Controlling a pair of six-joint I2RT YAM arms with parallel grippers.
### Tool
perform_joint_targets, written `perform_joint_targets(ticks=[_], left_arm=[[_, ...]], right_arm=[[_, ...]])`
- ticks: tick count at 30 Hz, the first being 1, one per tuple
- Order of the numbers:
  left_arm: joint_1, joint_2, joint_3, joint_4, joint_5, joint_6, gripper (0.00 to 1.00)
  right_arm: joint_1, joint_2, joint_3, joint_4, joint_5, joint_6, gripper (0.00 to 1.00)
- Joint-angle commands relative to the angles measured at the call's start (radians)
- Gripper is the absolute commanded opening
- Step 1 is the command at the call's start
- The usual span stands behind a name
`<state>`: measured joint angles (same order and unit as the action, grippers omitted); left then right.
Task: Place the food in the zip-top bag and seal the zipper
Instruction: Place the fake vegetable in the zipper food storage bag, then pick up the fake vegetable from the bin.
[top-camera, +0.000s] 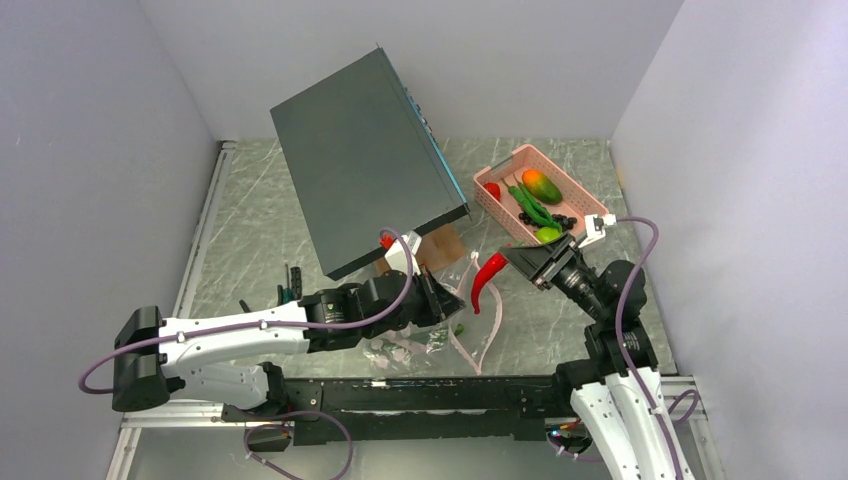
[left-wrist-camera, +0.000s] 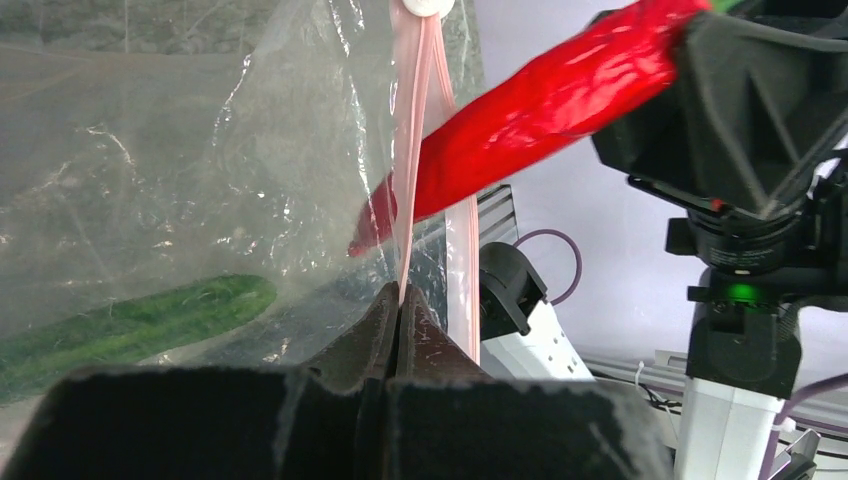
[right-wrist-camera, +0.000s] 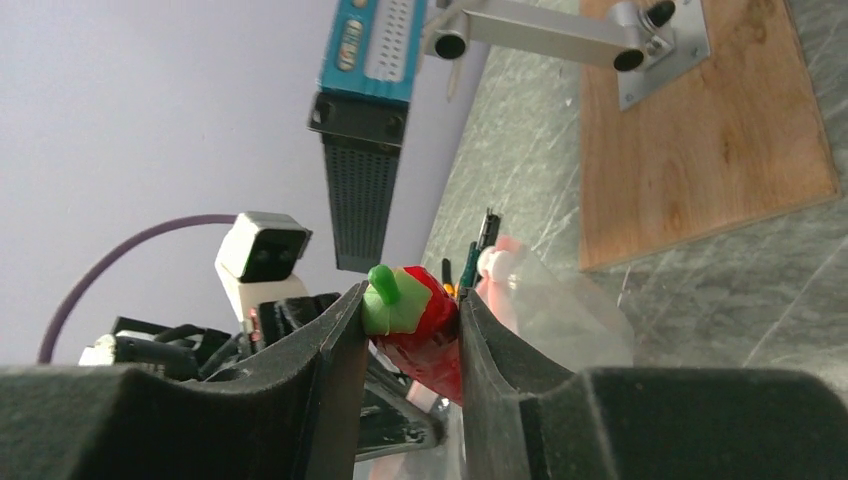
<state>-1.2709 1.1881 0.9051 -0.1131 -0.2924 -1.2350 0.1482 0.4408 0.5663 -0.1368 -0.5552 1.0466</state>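
pale lilac walls (top-camera: 90, 150) are enclosing a grey marbled surface (top-camera: 260, 230). a floppy, clear zip-top bag (left-wrist-camera: 180, 170) is sagging between the arms, a green pod (left-wrist-camera: 130, 325) showing through it. the left hand (left-wrist-camera: 398, 300) is pinching its pale pink zipper (left-wrist-camera: 415, 150). the right hand (right-wrist-camera: 410, 320) is gripping a glossy red pepper (top-camera: 488, 277) at the bag's mouth.

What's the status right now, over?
Left gripper shut on zipper. Right gripper shut on red chili, tip at zip-top bag mouth. No obstruction seen.
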Motion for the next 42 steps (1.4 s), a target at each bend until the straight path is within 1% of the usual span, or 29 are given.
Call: perform_joint_targets(ticks=[1, 2, 5, 8, 10, 11, 12, 19, 23, 26, 29, 35, 38, 42], left_arm=[[0.004, -0.019, 0.008, 0.052, 0.01, -0.02, 0.0], [0.004, -0.02, 0.005, 0.053, 0.009, -0.023, 0.0], [0.004, -0.024, -0.006, 0.064, 0.009, -0.029, 0.0], [0.004, -0.026, -0.006, 0.06, 0.008, -0.027, 0.0], [0.004, -0.028, -0.009, 0.059, 0.004, -0.026, 0.0], [0.004, -0.028, -0.008, 0.059, 0.001, -0.026, 0.0], [0.004, -0.028, -0.007, 0.059, 0.001, -0.025, 0.0], [0.004, -0.027, 0.007, 0.044, 0.004, -0.008, 0.0], [0.004, -0.031, 0.001, 0.037, 0.007, -0.005, 0.0], [0.004, -0.038, -0.012, 0.039, 0.005, -0.01, 0.0], [0.004, -0.049, -0.021, 0.026, 0.005, -0.01, 0.0], [0.004, -0.077, -0.054, 0.016, -0.001, -0.021, 0.0], [0.004, -0.086, -0.064, 0.003, -0.004, -0.026, 0.0], [0.004, -0.086, -0.068, 0.006, 0.011, -0.025, 0.0]], right_arm=[[0.024, -0.014, -0.041, 0.094, 0.011, -0.013, 0.18], [0.029, -0.018, -0.033, 0.064, 0.031, -0.033, 0.21], [0.035, -0.026, -0.014, -0.004, 0.05, -0.08, 0.38], [0.036, -0.026, -0.008, -0.019, 0.041, -0.099, 0.49], [0.037, -0.023, -0.003, -0.035, 0.042, -0.109, 0.54], [0.036, -0.022, -0.002, -0.038, 0.042, -0.115, 0.59], [0.037, -0.021, 0.0, -0.043, 0.042, -0.123, 0.61], [0.037, 0.015, 0.04, -0.102, 0.072, -0.184, 0.62], [0.038, 0.071, 0.085, -0.154, 0.109, -0.224, 0.62], [0.039, 0.118, 0.104, -0.16, 0.122, -0.235, 0.62], [0.039, 0.173, 0.135, -0.196, 0.166, -0.246, 0.62], [0.038, 0.31, 0.225, -0.296, 0.352, -0.256, 0.64], [0.039, 0.397, 0.277, -0.321, 0.443, -0.272, 0.66], [0.039, 0.525, 0.355, -0.363, 0.625, -0.235, 0.71]])
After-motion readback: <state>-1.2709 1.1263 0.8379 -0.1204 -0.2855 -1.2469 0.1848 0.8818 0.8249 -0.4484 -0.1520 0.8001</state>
